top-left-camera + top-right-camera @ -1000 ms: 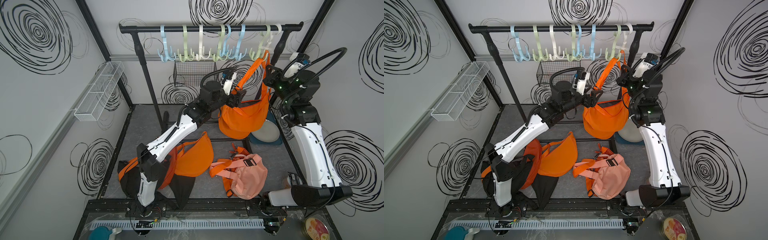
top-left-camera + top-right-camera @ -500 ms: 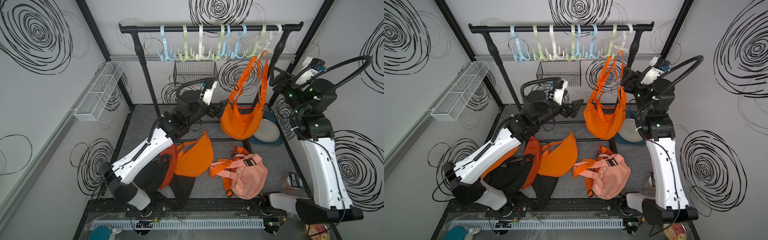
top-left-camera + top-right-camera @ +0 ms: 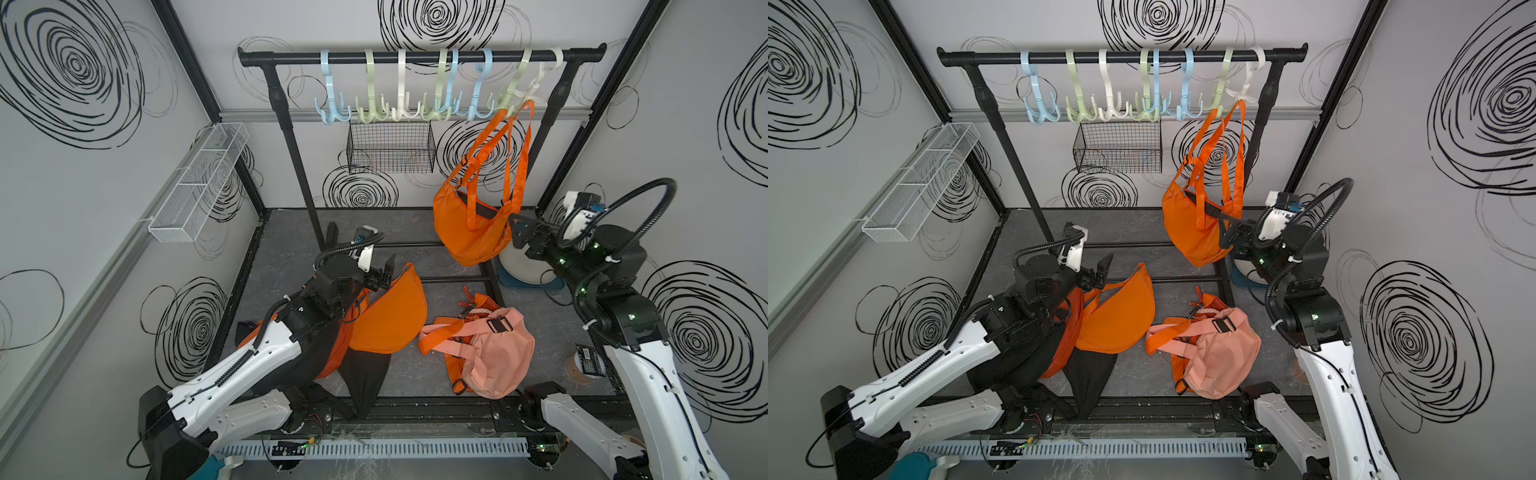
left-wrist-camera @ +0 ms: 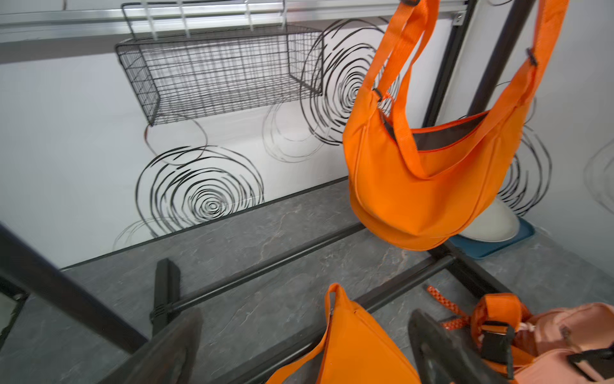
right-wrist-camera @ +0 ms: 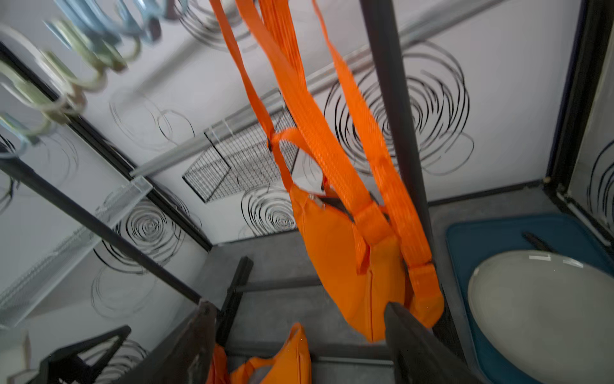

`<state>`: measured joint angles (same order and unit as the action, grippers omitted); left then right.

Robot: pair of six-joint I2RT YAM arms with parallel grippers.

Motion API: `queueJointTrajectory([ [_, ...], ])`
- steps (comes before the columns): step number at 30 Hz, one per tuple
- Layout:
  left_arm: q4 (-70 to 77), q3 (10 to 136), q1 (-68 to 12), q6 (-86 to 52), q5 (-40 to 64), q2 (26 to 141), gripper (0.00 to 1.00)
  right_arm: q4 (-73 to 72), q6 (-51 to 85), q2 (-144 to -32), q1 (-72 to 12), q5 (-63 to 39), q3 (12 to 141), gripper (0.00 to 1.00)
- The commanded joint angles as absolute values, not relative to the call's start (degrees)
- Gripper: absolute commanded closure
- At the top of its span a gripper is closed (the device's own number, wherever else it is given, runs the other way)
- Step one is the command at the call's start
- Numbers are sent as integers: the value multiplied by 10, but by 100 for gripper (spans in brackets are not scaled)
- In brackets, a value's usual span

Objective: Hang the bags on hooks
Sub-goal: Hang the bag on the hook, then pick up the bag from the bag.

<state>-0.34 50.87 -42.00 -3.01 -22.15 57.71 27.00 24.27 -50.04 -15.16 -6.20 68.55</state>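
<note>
Orange bag (image 3: 467, 237) hangs by its strap from a hook (image 3: 517, 79) at the 1 o'clock end of the rail (image 3: 291, 58). Right gripper (image 5: 299, 307) is spread wide and empty, just beside the orange bag at its 3 o'clock. Left gripper (image 4: 305, 316) is spread wide and empty, well apart at its 8 o'clock, above a second bag (image 3: 390, 320) lying flat.

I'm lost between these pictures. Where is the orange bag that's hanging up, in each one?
In a top view: the hanging orange bag is right of centre, in the upper half.
In a top view: same place.
Left wrist: it hangs large, beside the basket.
Right wrist: close up, basket behind its straps.
Shared landmark: the black wire basket.
</note>
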Motion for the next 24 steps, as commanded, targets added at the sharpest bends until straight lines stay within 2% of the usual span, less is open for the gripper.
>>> queueJointTrajectory([
  [1, 106, 476, -422, -28, -295, 543, 1, 390, 242, -488, -201, -31, 607, 16],
  [4, 119, 464, -415, -47, -279, 537, 1, 397, 282, -473, -248, -20, 506, 16],
  [8, 108, 469, -414, -48, -269, 545, 1, 312, 349, -479, -309, -39, 392, 17],
  [12, 110, 466, -414, -48, -270, 543, 1, 237, 378, -521, -320, -49, 363, 21],
  [14, 108, 465, -419, -44, -273, 540, 1, 225, 379, -536, -318, -39, 363, 27],
  [18, 110, 461, -435, -30, -288, 536, 1, 344, 385, -532, -304, 74, 415, 26],
  [24, 106, 466, -442, -26, -285, 543, 1, 446, 363, -476, -292, 144, 443, 23],
])
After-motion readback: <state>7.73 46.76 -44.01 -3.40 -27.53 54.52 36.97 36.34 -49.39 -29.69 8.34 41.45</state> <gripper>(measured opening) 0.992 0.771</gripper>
